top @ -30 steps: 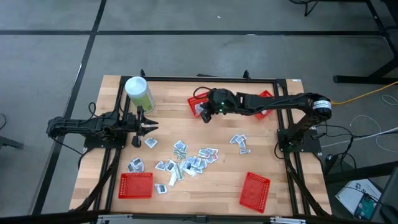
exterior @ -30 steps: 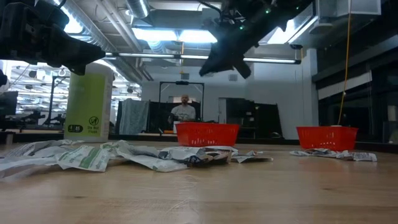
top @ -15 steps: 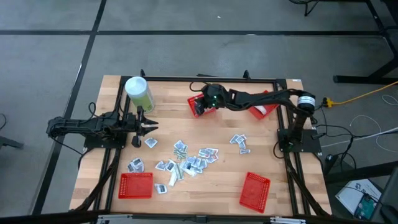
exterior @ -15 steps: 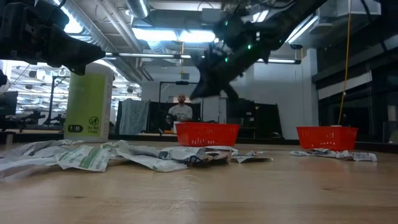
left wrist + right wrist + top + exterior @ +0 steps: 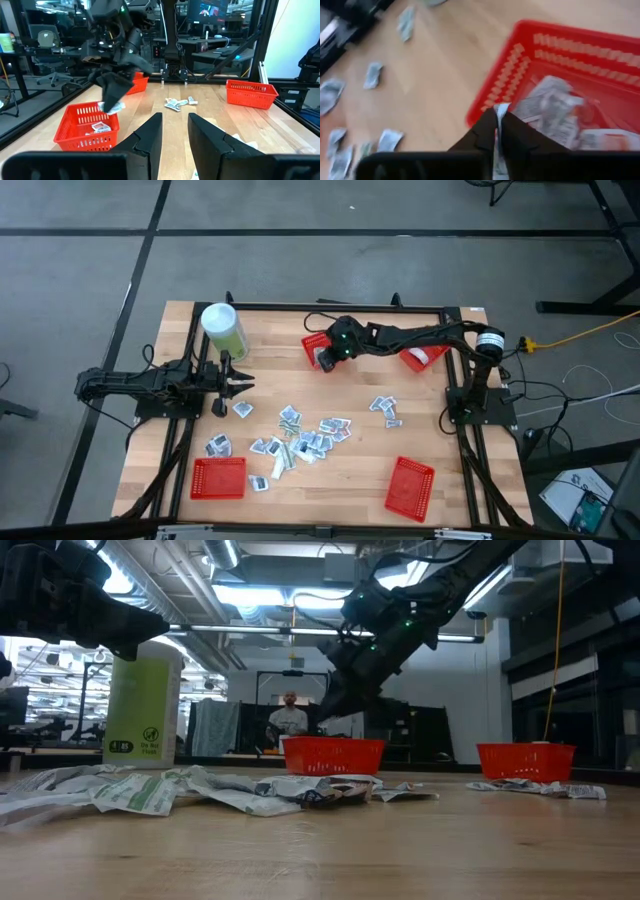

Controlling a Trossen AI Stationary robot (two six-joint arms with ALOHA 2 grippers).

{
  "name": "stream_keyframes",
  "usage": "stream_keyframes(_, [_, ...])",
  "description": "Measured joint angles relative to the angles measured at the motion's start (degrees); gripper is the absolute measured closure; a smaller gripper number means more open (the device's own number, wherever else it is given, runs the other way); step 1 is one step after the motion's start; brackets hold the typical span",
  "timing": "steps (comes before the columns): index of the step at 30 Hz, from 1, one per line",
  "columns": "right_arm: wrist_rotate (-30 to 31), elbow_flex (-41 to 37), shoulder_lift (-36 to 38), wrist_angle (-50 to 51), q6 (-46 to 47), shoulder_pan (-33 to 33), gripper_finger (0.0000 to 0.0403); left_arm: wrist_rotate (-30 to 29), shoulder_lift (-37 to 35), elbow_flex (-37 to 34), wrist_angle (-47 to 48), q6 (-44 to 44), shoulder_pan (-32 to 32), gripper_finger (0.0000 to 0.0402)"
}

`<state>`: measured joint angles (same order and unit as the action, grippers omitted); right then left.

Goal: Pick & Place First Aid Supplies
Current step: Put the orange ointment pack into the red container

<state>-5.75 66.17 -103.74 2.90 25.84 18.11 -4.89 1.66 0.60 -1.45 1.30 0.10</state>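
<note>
A small white packet point(image 5: 500, 111) sits pinched between the fingertips of the right gripper point(image 5: 325, 361), over the rim of the red basket point(image 5: 311, 344) at the far middle of the table, which already holds several packets point(image 5: 555, 107). The fingers stand nearly together on it, though the hold looks thin. The risk, as a judgement: the packet hangs close to the basket's near wall, so a release here could drop it on the rim or outside onto the wood; being light and flat, it might also cling to a finger. The right arm reaches long and low across the table from its base on the right. Most supplies point(image 5: 305, 436) lie scattered mid-table. The left gripper point(image 5: 236, 384) waits at the left side beside the green canister point(image 5: 224, 329), fingers point(image 5: 148, 137) apart and empty.
</note>
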Motion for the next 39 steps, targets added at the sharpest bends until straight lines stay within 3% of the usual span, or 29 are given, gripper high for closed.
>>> stream_keyframes(8, [-0.9,0.0,0.0,1.0,5.4,0.7,0.0267,0.0,0.0,0.0,0.0,0.0,0.0,0.0313])
stream_keyframes(13, [-0.9,0.0,0.0,2.7,9.4,0.8,0.0228,0.0,0.0,0.0,0.0,0.0,0.0,0.0313])
stream_keyframes(18, [-0.9,0.0,0.0,3.8,13.0,0.8,0.0222,0.0,0.0,0.0,0.0,0.0,0.0,0.0313])
stream_keyframes(24, [0.5,0.0,0.7,10.4,25.5,1.2,0.0222,0.0,0.0,0.0,0.0,0.0,0.0,0.0313])
stream_keyframes(39, [-4.5,0.1,5.8,28.3,47.8,1.7,0.0221,0.0,0.0,0.0,0.0,0.0,0.0,0.0313])
